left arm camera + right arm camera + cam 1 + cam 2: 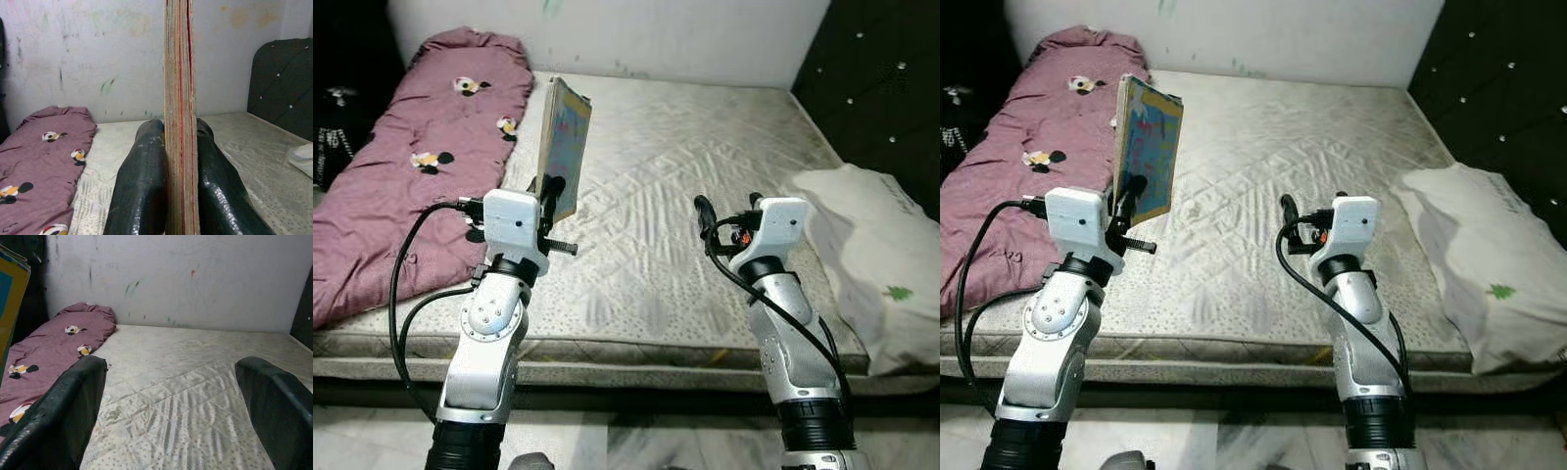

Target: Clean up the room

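Left hand (pixel 180 147) clamped on a thin, colourful hardcover picture book (pixel 564 145), black fingers (pixel 139 181) pressed flat against both covers. Book is held upright, edge-on to the wrist camera, raised above the bare off-white quilted mattress (pixel 685 176), lower end in the grip. Right hand (pixel 171 396) spread wide with nothing between its fingers, hovering over the mattress near the front edge, well apart from the book. Purple padded blanket with cartoon mouse prints (pixel 401 166) lies along the robot's left side of the bed, up to the wall. White pillow with a small green tree mark (pixel 876 255) sits at the right edge beside the dark tufted headboard (pixel 881 78).
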`<state>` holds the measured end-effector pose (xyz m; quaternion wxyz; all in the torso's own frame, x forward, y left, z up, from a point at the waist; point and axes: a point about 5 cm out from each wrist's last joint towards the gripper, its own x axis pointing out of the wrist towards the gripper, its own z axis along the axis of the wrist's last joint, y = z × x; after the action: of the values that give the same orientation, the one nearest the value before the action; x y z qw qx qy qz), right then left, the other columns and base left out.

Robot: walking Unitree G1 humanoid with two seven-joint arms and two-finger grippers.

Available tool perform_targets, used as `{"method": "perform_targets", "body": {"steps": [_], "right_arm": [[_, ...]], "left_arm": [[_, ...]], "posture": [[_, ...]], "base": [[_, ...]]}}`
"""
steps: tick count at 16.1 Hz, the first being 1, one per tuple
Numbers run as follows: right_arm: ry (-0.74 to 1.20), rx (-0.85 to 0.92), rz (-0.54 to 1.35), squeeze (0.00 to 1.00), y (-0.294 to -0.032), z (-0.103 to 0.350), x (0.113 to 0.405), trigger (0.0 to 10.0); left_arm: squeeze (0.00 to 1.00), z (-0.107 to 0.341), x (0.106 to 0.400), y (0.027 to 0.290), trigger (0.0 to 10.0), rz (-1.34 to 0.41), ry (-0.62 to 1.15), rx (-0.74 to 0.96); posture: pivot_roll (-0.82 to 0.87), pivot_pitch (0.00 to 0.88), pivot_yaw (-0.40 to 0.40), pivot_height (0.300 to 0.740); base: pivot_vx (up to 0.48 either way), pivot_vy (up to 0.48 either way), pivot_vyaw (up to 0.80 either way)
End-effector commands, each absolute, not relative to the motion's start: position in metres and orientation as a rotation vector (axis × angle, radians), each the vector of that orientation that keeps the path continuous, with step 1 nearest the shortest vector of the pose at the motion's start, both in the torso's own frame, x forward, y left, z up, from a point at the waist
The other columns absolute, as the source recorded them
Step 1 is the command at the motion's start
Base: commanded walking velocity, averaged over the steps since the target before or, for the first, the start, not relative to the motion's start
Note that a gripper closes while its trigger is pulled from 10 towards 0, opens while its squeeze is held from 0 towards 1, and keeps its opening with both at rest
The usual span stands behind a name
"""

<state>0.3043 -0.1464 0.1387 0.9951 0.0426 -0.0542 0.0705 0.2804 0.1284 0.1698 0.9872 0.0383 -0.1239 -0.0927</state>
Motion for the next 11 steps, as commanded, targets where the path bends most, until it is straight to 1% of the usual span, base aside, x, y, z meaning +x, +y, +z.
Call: {"method": "perform_targets", "body": {"steps": [1,10,11], "right_arm": [[-0.130,0.080,0.134,0.00,-0.1470,0.1454,0.3054,10.0],[-0.130,0.073,0.125,0.00,-0.1487,0.1451,0.3050,10.0],[-0.130,0.073,0.124,0.00,-0.1486,0.1451,0.3050,10.0]], "left_arm": [[0.00,0.1823,0.2791,0.1268,10.0,-0.194,-0.314,0.078],[0.00,0.1818,0.2788,0.1263,10.0,-0.197,-0.310,0.077],[0.00,0.1817,0.2789,0.1263,10.0,-0.196,-0.308,0.074]], "posture": [[-0.01,0.000,-0.072,0.740],[-0.01,0.000,-0.072,0.740],[-0.01,0.000,-0.071,0.740]], "base": [[0.274,0.000,0.00],[0.271,0.000,0.00],[0.000,0.000,0.00]]}}
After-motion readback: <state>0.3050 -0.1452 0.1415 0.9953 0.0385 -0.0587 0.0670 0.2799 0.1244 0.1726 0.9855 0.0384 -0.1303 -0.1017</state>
